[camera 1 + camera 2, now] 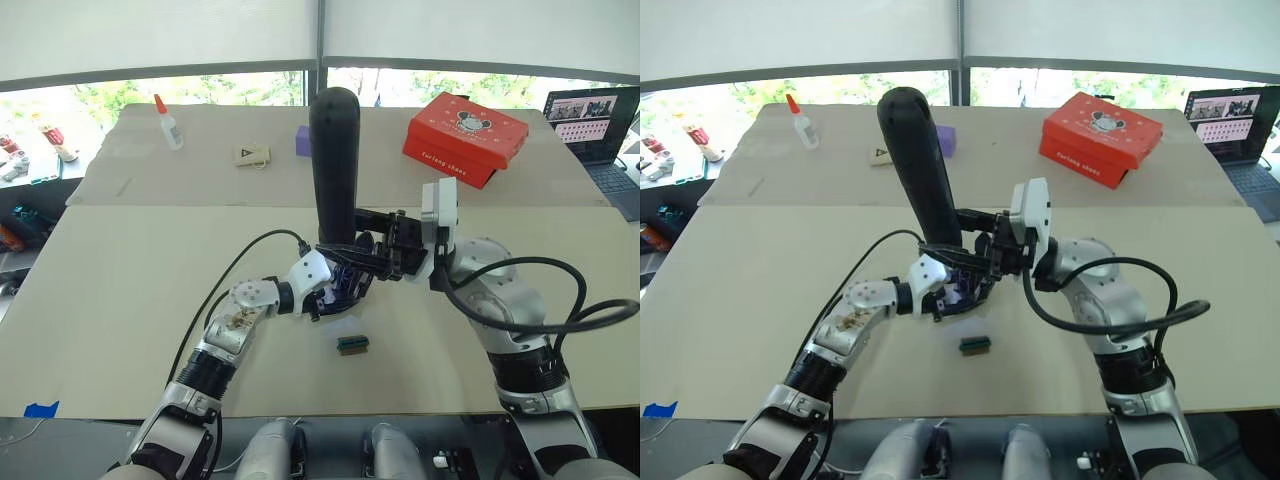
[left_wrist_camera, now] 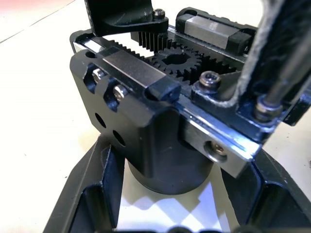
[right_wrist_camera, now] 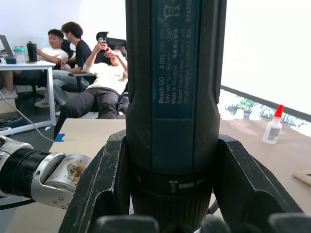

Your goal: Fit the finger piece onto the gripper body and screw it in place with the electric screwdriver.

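- Two grippers meet over the middle of the table [image 1: 120,300]; each is closed on a task part.
- Right gripper [image 1: 372,245]: both fingers clamp the lower barrel of the electric screwdriver [image 1: 333,165], one finger on each side, as the right wrist view confirms. The tool stands nearly upright, rounded end up, bit end down between the fingertips.
- Left gripper [image 1: 335,290]: its fingers [image 2: 92,194] pinch the round base of the gripper body [image 2: 146,141] from either side. The body sits just beyond the fingertips, with its gear and toothed racks facing up.
- Screwdriver bit: it comes down to the gripper body directly ahead of the left fingertips; contact with a screw head appears likely but cannot be confirmed.
- Finger piece: probably the black part at the far edge of the gripper body in the left wrist view; identification is uncertain.
- Small green-and-black block [image 1: 352,344]: it lies on the table just short of the left fingertips, apart from both grippers.
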